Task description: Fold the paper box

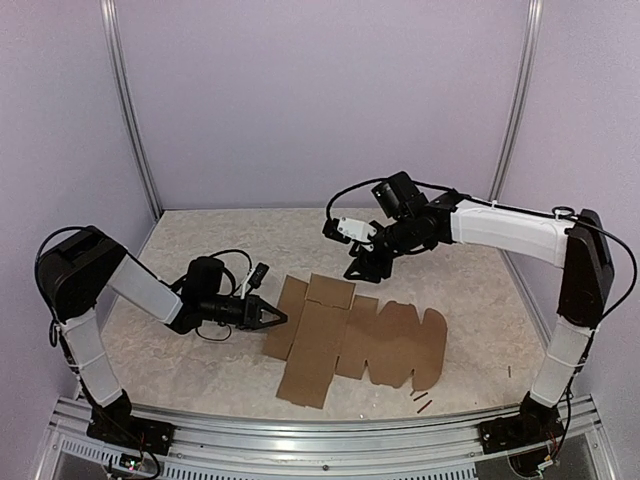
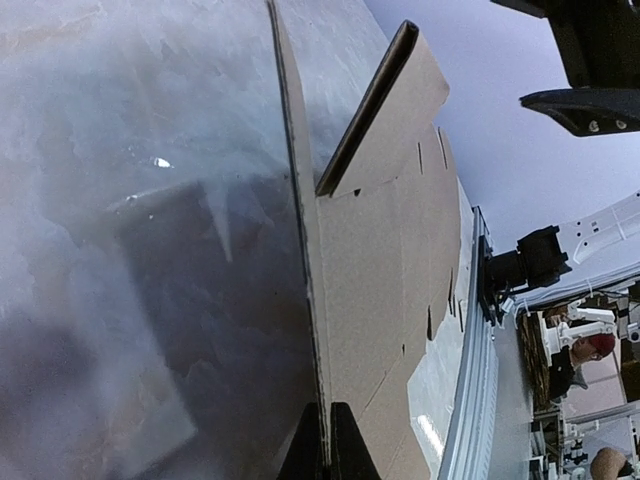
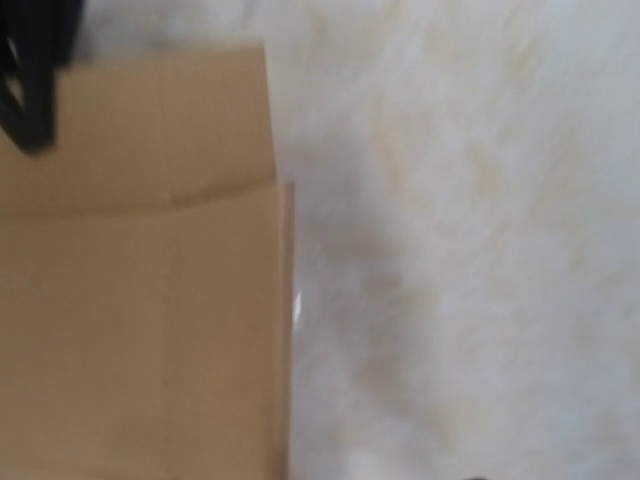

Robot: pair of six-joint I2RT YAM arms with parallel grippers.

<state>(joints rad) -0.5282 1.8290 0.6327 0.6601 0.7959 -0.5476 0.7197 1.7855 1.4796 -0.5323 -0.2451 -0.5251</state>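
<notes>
The paper box [image 1: 350, 340] lies unfolded as a flat brown cardboard sheet in the middle of the table. My left gripper [image 1: 278, 318] reaches in low from the left and is shut on the sheet's left edge. In the left wrist view its fingertips [image 2: 328, 445] pinch that edge of the paper box [image 2: 370, 260], and one far flap [image 2: 390, 110] stands tilted up. My right gripper [image 1: 365, 270] hovers over the sheet's far edge with its jaws apart and nothing between them. The right wrist view is blurred and shows a corner of the paper box [image 3: 140, 300] below.
A few small dark scraps [image 1: 422, 403] lie by the sheet's near right corner, and another [image 1: 508, 371] lies further right. An aluminium rail [image 1: 320, 435] runs along the near table edge. Purple walls close in the back and both sides.
</notes>
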